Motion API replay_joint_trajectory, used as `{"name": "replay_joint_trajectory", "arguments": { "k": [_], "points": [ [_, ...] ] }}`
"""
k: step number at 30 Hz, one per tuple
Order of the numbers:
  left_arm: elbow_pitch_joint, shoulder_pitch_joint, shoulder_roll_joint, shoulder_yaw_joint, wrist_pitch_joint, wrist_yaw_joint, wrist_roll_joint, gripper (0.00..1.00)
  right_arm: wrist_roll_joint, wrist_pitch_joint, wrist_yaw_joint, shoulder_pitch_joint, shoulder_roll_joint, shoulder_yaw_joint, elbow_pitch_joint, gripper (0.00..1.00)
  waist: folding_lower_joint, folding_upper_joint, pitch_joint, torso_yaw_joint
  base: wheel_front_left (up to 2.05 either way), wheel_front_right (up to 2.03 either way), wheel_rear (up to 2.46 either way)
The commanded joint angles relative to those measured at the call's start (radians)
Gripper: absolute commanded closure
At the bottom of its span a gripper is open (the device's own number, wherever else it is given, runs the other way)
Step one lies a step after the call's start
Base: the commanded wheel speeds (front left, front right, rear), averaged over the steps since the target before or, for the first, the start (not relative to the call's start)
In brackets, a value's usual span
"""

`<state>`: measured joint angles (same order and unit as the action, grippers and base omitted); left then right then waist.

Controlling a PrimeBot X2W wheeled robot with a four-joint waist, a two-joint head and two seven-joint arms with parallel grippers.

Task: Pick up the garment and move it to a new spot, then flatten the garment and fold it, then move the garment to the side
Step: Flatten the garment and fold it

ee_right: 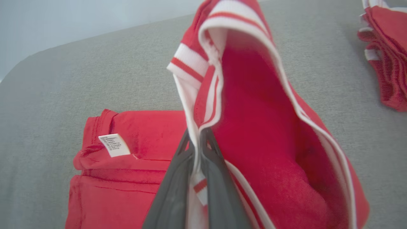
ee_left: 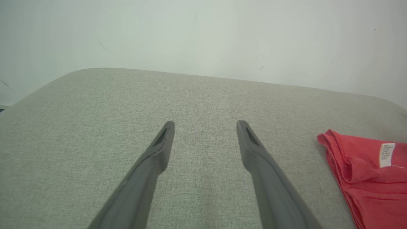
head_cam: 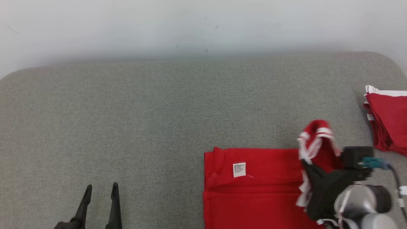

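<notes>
Garment (head_cam: 254,197): red with white-striped trim, at the near right of the grey worktop (head_cam: 127,127), running off the bottom of the head view. Left hem edge is straight, with one crease across the body.

Right gripper (head_cam: 306,163): jaws pinched narrow on the striped trim. That end is raised off the surface and the rest lies flat. In the right wrist view the trim passes between the two fingers and the cloth arches up above them.

Left gripper (head_cam: 101,187): near left, jaws wide, nothing between them. It's well apart from the garment, with bare worktop all round.

Open room: the whole left half, plus the far strip up to the pale wall (head_cam: 190,25). Far corners of the worktop are rounded.

Second red stack (head_cam: 389,121) with white trim sits at the right edge, near the raised end but not touching it.

White label (head_cam: 239,169) is sewn near the garment's left hem, facing up. It has several lines of print, too small to read.
</notes>
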<state>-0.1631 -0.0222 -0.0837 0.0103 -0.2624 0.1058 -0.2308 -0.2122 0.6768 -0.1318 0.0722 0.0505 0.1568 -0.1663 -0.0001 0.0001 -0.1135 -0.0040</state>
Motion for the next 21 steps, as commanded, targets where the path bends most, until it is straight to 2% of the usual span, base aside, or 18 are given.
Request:
{"name": "replay_joint_trajectory", "arguments": {
  "k": [1, 13, 21],
  "points": [
    [-0.003, -0.009, -0.006, 0.000, -0.002, 0.003, -0.004, 0.00, -0.021, -0.004, 0.003, -0.002, -0.001, -0.030, 0.006, 1.00, 0.0001, -0.0001, 0.002, 0.001, 0.00, 0.00, 0.00],
    [-0.019, 0.013, -0.011, 0.018, -0.003, 0.007, -0.015, 0.00, -0.104, -0.073, 0.003, 0.113, -0.001, -0.350, 0.236, 1.00, 0.0001, -0.0001, -0.004, 0.034, 0.00, 0.00, 0.00],
    [-0.024, 0.025, -0.007, 0.014, -0.003, 0.009, -0.017, 0.00, -0.130, -0.127, 0.003, 0.191, -0.002, -0.422, 0.383, 1.00, 0.0001, -0.0001, -0.023, 0.063, 0.00, 0.00, 0.00]
  ]
}}
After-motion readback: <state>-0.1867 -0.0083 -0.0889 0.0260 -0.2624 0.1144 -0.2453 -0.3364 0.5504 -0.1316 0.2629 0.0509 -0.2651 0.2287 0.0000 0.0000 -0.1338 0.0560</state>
